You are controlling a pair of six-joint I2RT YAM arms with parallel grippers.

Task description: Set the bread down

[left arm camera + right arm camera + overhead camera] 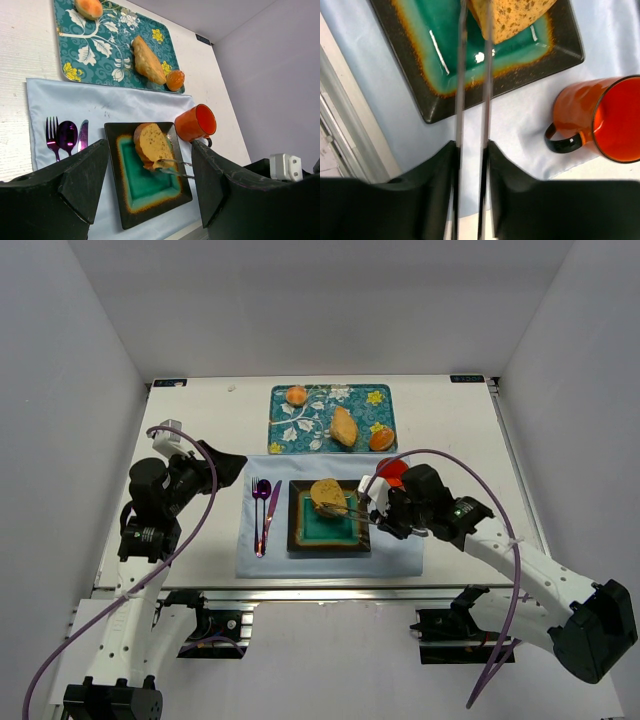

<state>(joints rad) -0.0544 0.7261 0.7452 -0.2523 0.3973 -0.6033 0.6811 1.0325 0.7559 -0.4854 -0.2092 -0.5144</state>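
Observation:
The bread [327, 494] is a round golden-brown slice, tilted over the back half of the square teal plate [300, 540]. Thin metal tongs [355, 512] pinch its near edge. My right gripper [385, 512] is opening on the tongs' handles just right of the plate. In the right wrist view the two tong arms [461, 75] run from my gripper [471, 150] up to the bread [512, 17]. I cannot tell whether the bread touches the plate [145, 185]. My left gripper [222, 464] is open and empty, raised left of the placemat; its view shows the bread [155, 144].
An orange mug [392, 472] stands close behind my right gripper. A purple fork, spoon and knife [262, 510] lie left of the plate on the pale blue placemat [400, 550]. A patterned tray [310, 430] at the back holds a tan roll [343, 426] and two orange buns.

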